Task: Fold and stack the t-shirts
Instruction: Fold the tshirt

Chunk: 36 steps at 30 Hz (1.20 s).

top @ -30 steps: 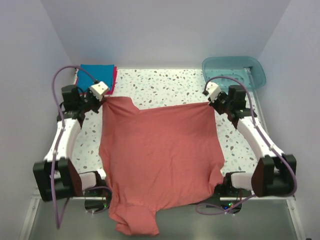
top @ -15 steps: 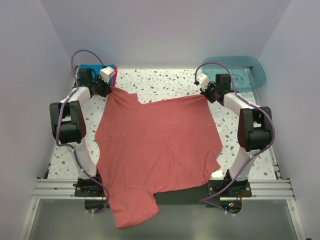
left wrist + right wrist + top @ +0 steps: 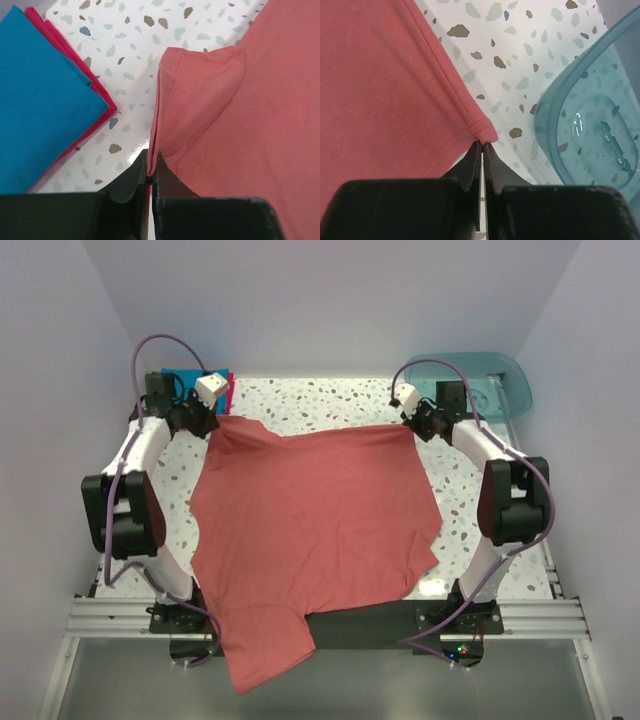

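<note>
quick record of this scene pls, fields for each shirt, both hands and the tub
salmon-red t-shirt: spread unfolded over the table, near end hanging off the near edge
left hand: shut on the salmon-red t-shirt's far-left corner
right hand: shut on its far-right corner
blue t-shirt: folded, at the table's far-left corner
crimson-pink t-shirt: folded, under the blue t-shirt
teal tub: far-right corner, beside the right hand, not touching the shirt

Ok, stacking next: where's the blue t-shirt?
Far-left corner of the table; in the left wrist view the blue t-shirt lies atop the crimson t-shirt, left of the salmon t-shirt.
</note>
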Available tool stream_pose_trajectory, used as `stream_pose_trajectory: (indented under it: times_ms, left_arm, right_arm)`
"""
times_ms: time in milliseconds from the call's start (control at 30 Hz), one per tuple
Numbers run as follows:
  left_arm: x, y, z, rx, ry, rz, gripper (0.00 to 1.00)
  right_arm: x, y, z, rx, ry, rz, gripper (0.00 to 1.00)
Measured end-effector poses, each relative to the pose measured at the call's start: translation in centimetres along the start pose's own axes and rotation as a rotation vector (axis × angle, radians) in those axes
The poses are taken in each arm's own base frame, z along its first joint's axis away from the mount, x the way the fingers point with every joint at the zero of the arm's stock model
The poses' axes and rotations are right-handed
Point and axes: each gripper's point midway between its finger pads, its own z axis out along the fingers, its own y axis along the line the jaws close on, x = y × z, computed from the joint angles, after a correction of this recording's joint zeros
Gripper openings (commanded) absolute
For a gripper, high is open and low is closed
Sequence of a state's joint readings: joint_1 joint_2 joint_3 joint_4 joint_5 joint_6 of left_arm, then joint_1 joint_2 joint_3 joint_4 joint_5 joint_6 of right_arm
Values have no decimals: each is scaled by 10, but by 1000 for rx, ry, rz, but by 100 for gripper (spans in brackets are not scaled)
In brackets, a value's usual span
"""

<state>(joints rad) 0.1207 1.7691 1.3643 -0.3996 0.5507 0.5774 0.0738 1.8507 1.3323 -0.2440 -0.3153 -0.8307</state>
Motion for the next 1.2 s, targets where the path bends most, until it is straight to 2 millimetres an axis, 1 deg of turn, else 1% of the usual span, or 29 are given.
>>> stream_pose_trajectory:
  times_ms: [133, 167, 233, 267, 300, 367, 400, 467, 533, 567, 667, 733, 767, 833, 967, 1133, 1200]
  left_arm:
    - [-30, -29, -59, -3, -39, 89, 0]
    - [-37, -41, -71, 4, -49, 118, 0]
    - [-43, -60, -90, 19, -59, 172, 0]
    - [-42, -71, -98, 32, -59, 196, 0]
    - [-38, -83, -105, 52, -48, 213, 0]
    - [-21, -104, -114, 98, -13, 240, 0]
    - [-10, -113, -116, 119, 8, 244, 0]
    - [17, -133, -122, 175, 65, 246, 0]
    - [43, -152, -126, 235, 120, 249, 0]
    - [52, -159, -127, 257, 138, 255, 1]
    - [85, -189, -130, 352, 201, 273, 4]
    - [98, -205, -129, 409, 232, 284, 4]
    - [103, -214, -127, 438, 247, 295, 4]
    - [112, -225, -125, 474, 273, 312, 3]
    - [127, -235, -121, 509, 331, 338, 3]
    - [133, -230, -119, 488, 365, 352, 2]
    - [134, -228, -119, 482, 373, 357, 6]
  right_arm:
    - [-3, -3, -22, -17, -25, -17, 0]
    - [-4, -5, -27, -19, -32, -23, 0]
    - [-4, -6, -40, -31, -44, -34, 0]
    - [-3, -7, -47, -37, -48, -39, 0]
    - [-1, -7, -52, -46, -49, -44, 0]
    - [4, -3, -62, -75, -46, -57, 0]
    - [7, 1, -66, -92, -43, -68, 0]
    - [17, 11, -72, -127, -28, -85, 0]
    - [32, 31, -77, -174, -6, -103, 0]
    - [40, 44, -78, -205, 4, -108, 0]
    - [62, 75, -78, -284, 37, -111, 0]
    - [72, 88, -77, -321, 54, -112, 0]
    - [75, 91, -76, -332, 60, -110, 0]
    - [78, 92, -74, -338, 65, -112, 0]
    - [82, 93, -68, -349, 75, -108, 0]
    - [82, 91, -68, -352, 74, -119, 0]
    - [81, 91, -68, -352, 72, -129, 0]
